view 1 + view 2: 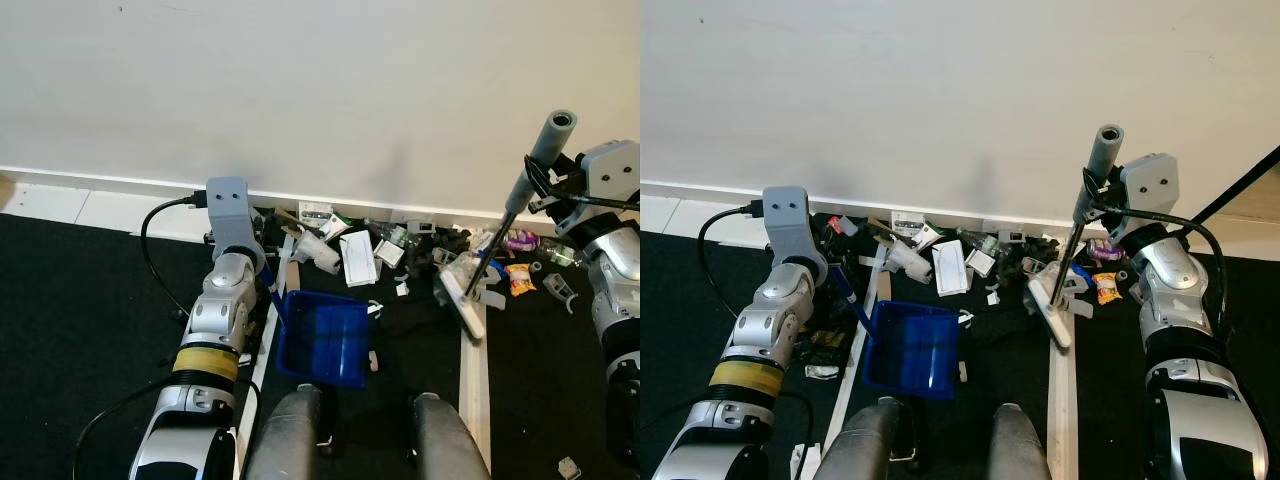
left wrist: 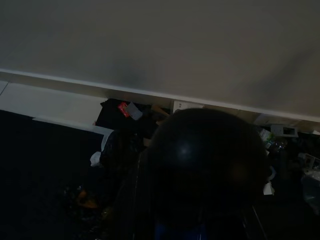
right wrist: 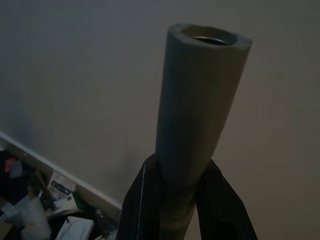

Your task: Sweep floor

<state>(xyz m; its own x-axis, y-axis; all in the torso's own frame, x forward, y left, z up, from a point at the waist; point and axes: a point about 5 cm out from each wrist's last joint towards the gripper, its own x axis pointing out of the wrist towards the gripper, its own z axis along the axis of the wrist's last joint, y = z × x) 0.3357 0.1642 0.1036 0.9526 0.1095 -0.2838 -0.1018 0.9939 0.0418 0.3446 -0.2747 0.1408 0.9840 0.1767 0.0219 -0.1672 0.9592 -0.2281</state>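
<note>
A blue dustpan [image 1: 322, 338] rests on the black floor in front of me, its mouth toward the right, with a heap of rubbish [image 1: 350, 250] lying along the wall's foot. My left gripper [image 1: 835, 268] is shut on the dustpan's blue handle [image 1: 852, 295]; a dark round end [image 2: 207, 165] blocks the left wrist view. My right gripper [image 1: 533, 180] is shut on the broom's grey handle [image 3: 200, 110], both black fingers [image 3: 145, 200] wrapped around it. The broom head [image 1: 462, 300] sits tilted at the right end of the heap.
A white wall and skirting board [image 1: 100, 185] run across the back. Two pale wooden strips [image 1: 475, 370] [image 1: 262, 350] lie on the floor either side of my legs [image 1: 290, 430]. An orange snack packet [image 1: 519, 278] and small scraps lie at the right. A black cable [image 1: 150, 240] loops left.
</note>
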